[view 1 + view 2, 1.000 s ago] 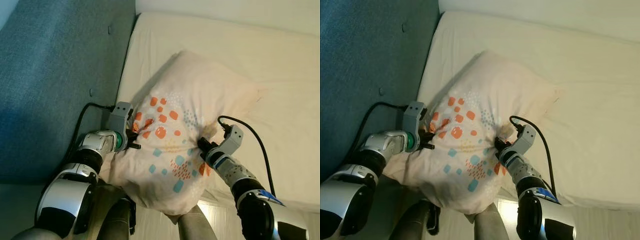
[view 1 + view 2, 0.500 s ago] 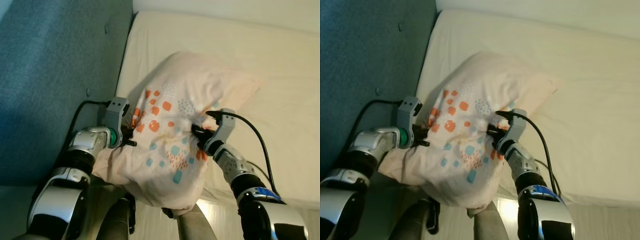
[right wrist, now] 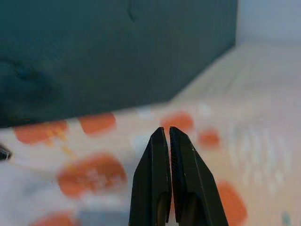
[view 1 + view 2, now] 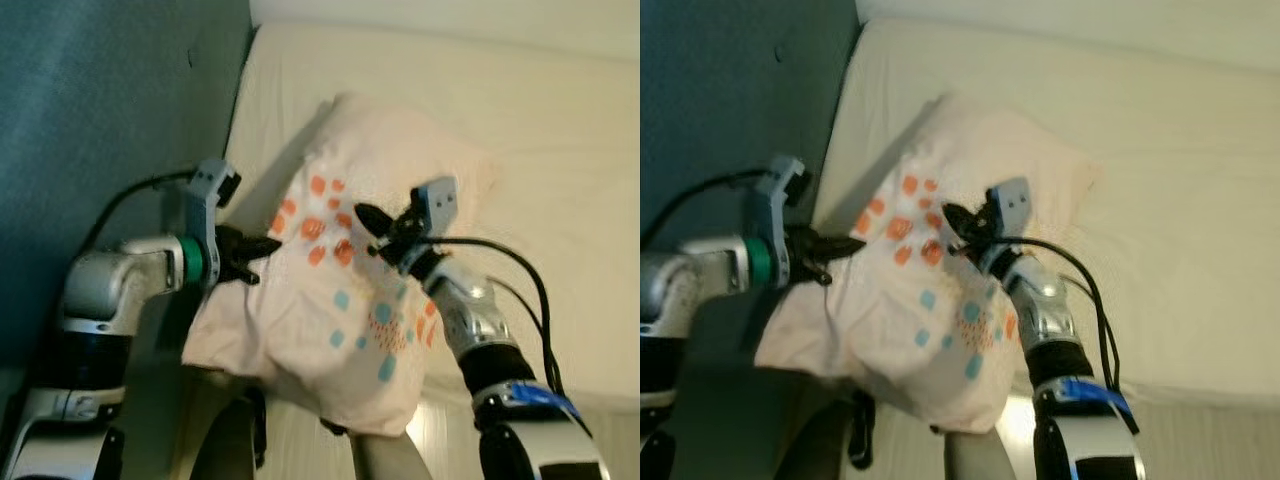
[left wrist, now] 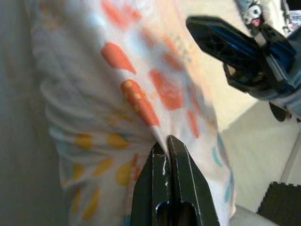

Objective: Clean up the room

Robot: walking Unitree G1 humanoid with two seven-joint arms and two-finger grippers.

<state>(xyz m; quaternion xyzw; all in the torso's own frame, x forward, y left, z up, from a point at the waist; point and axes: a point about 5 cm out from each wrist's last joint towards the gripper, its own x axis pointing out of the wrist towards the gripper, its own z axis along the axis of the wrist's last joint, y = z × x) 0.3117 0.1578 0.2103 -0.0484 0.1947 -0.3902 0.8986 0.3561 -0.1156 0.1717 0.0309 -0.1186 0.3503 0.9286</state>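
Note:
A cream pillow (image 4: 340,300) printed with orange and blue spots hangs lifted over the near edge of the bed. My left gripper (image 4: 262,248) is at the pillow's left side, shut on a fold of its cover, and the pinched cloth shows at the tips (image 5: 164,140). My right gripper (image 4: 365,218) is over the pillow's upper face, pointing left toward the left gripper. Its fingers are shut (image 3: 165,131) with no cloth seen between them. It also shows as a black wedge (image 5: 207,29) in the left wrist view.
The cream mattress (image 4: 560,150) spreads to the right and behind the pillow. A blue padded headboard (image 4: 100,100) stands along the left. Black cables trail from both wrists. A strip of pale floor (image 4: 430,430) shows below the bed edge.
Both arms have risen and the pillow's left side has lifted with the left gripper. The right gripper has left the pillow's right edge and swung up and left over it.

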